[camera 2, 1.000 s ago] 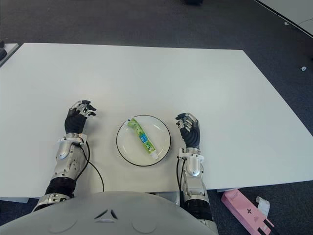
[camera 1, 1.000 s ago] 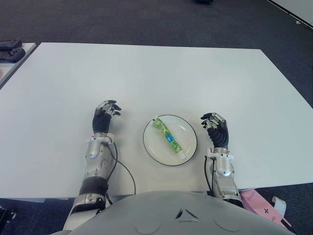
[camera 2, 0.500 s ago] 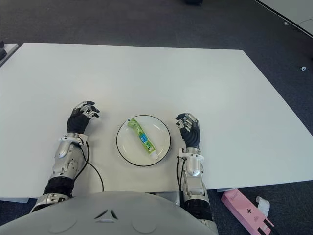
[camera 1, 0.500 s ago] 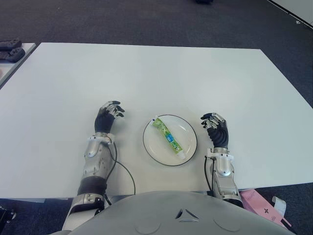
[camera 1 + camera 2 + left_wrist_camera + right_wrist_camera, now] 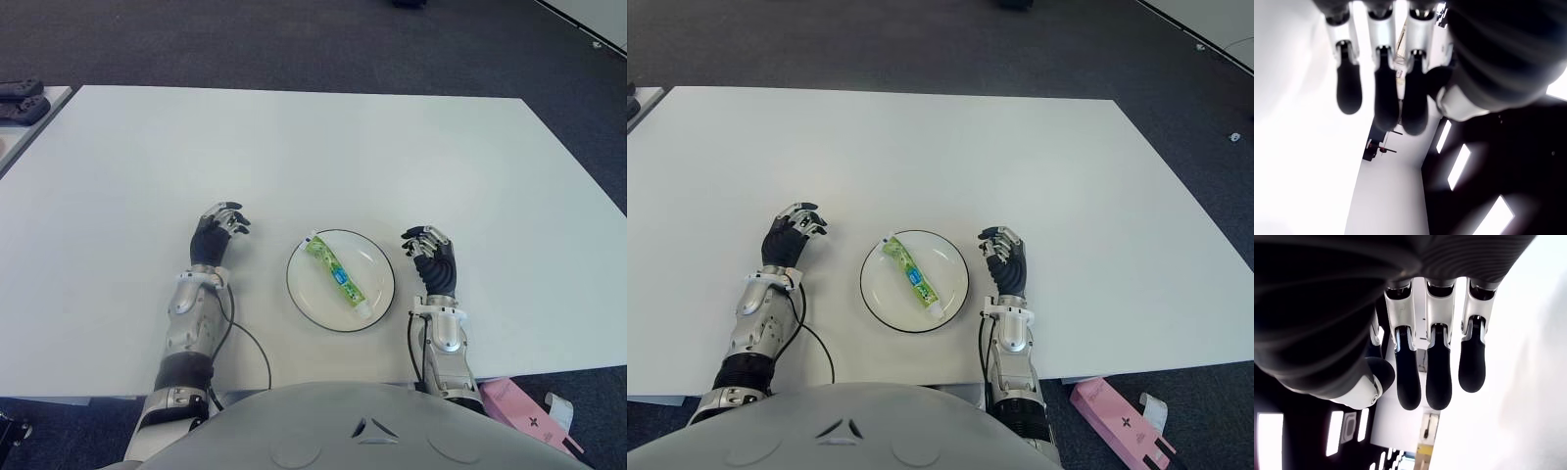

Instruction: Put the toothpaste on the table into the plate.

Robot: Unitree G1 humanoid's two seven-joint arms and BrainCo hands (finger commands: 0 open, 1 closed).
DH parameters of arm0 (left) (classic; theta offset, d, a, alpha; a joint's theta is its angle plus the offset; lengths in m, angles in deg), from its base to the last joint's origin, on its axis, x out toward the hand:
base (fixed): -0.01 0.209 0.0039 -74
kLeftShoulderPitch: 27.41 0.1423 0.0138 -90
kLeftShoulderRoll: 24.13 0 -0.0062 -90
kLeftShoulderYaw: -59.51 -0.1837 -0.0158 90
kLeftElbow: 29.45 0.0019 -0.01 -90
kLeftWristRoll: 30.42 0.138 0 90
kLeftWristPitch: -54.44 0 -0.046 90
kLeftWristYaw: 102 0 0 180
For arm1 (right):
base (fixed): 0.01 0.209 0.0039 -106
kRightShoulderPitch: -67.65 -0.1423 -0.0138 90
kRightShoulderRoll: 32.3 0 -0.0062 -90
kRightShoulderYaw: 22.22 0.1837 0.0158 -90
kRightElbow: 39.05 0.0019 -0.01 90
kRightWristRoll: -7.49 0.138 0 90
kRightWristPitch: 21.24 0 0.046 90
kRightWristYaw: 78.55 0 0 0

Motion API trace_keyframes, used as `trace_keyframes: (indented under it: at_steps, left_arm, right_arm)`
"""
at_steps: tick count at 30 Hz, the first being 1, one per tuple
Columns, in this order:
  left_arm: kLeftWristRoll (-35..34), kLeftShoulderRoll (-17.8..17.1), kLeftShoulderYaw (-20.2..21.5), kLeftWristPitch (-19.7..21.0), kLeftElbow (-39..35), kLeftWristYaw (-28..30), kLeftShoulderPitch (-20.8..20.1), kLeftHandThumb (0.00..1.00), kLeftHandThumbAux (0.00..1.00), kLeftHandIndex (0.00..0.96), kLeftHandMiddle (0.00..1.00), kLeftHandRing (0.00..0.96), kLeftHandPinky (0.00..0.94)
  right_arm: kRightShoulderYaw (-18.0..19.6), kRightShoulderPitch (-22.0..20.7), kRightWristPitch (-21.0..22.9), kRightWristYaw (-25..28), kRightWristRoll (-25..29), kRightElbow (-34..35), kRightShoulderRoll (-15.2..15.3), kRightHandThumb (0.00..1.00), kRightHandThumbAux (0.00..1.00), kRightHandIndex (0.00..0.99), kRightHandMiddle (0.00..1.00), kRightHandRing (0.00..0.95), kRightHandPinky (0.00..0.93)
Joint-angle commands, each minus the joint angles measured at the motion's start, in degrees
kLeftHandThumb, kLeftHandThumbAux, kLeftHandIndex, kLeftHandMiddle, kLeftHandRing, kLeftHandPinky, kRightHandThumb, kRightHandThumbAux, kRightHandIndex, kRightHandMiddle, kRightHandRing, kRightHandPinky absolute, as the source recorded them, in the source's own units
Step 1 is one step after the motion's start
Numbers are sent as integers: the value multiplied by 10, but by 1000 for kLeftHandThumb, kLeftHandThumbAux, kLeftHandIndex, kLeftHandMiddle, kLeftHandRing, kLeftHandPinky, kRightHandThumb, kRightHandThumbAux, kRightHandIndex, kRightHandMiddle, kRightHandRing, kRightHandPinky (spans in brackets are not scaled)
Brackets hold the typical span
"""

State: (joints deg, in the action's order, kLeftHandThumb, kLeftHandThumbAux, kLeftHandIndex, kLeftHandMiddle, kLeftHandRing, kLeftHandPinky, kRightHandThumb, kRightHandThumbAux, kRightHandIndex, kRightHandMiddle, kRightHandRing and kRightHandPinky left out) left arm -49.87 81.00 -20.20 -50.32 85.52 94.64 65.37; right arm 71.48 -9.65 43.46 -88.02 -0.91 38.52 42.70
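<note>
- Robot hand on the left [image 5: 217, 235] is seen on the white worktop [image 5: 323, 157], well to the left of the plate; its fingers [image 5: 1381, 93] are loosely extended and apart, with nothing held between them.
- Its forearm is shown running back toward the worktop's near edge, with a dark cable [image 5: 250, 343] looping beside it.
- At the centre, a white plate [image 5: 377, 259] with a dark rim is found near the worktop's near edge, between the two hands.
- Toothpaste [image 5: 337, 273], a green tube with a white cap, is seen lying flat inside the plate, set diagonally with its cap end toward the near right.
- Robot hand on the right [image 5: 432, 259] is seen just beside the plate's right rim; its fingers [image 5: 1437, 377] are relaxed and slightly curled, and nothing is gripped.
- A pink box [image 5: 519, 406] is seen on the floor, beyond the worktop's near right corner.
</note>
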Motion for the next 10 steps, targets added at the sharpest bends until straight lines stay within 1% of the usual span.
trace_keyframes:
  at_steps: [1,10]
  left_arm:
    - [3,14,1,35,22,-13,27,709,720,437,609,583,566]
    - [0,27,8,32,27,-19,30,710,721,437,597,577,563]
  right_arm:
    - [6,-14,5,5,19,-30,0,710,728,433,505,533,554]
    - [10,-16,17,10,34,-39,-3,715,727,434,506,524,524]
